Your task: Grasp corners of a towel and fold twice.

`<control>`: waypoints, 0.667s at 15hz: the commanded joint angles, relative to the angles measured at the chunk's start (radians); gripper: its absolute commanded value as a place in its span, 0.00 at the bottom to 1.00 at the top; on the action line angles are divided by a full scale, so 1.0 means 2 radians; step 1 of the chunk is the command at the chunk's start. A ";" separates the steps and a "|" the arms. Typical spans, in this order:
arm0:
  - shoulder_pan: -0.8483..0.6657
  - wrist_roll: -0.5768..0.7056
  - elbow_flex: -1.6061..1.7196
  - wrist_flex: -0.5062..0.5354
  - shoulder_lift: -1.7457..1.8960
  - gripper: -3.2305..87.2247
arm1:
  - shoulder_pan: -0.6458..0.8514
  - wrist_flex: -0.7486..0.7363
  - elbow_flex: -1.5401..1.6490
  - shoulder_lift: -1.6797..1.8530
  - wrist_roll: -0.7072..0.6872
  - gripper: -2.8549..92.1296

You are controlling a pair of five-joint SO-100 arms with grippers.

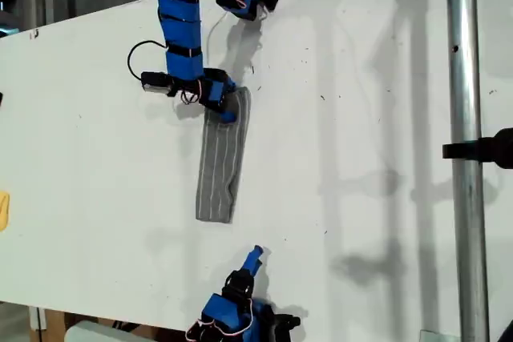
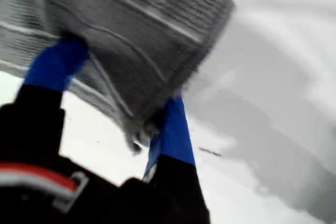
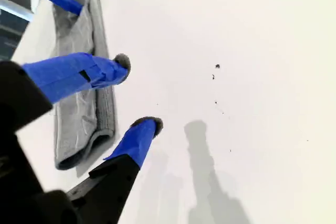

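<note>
Towel (image 1: 220,162): folded into a narrow strip on the white counter (image 1: 361,158).
First pincer (image 1: 227,107): clamped on the towel's end.
Second pincer (image 3: 137,92): parted, empty, near the strip's other end.
Writing: none readable.

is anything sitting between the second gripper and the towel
Nothing visible. My second gripper hangs with open, empty jaws over bare table, and the towel lies beyond it with only table between. My first gripper holds the towel's far end.

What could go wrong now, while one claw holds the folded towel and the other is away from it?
1. My first claw pinches only the end of the grey white-striped cloth towel; pulling may undo the narrow fold.
2. My second claw is open and apart from the towel, so its free end may drag or skew on the white table.
</note>
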 commanded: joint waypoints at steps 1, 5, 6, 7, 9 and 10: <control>-0.006 0.000 -0.003 -0.003 0.005 0.22 | -0.015 0.031 -0.015 0.052 0.017 0.06; -0.011 0.017 0.003 -0.020 0.008 0.21 | -0.094 0.207 0.084 0.311 0.090 0.03; -0.011 0.021 0.005 -0.025 0.008 0.21 | -0.133 0.271 0.084 0.369 0.127 0.03; -0.011 0.021 0.010 -0.031 0.008 0.21 | -0.154 0.293 0.064 0.399 0.141 0.03; -0.008 0.021 0.021 -0.045 0.009 0.20 | -0.120 0.206 0.002 0.313 0.081 0.03; -0.008 0.025 0.028 -0.051 0.015 0.19 | -0.094 0.121 -0.030 0.239 0.043 0.03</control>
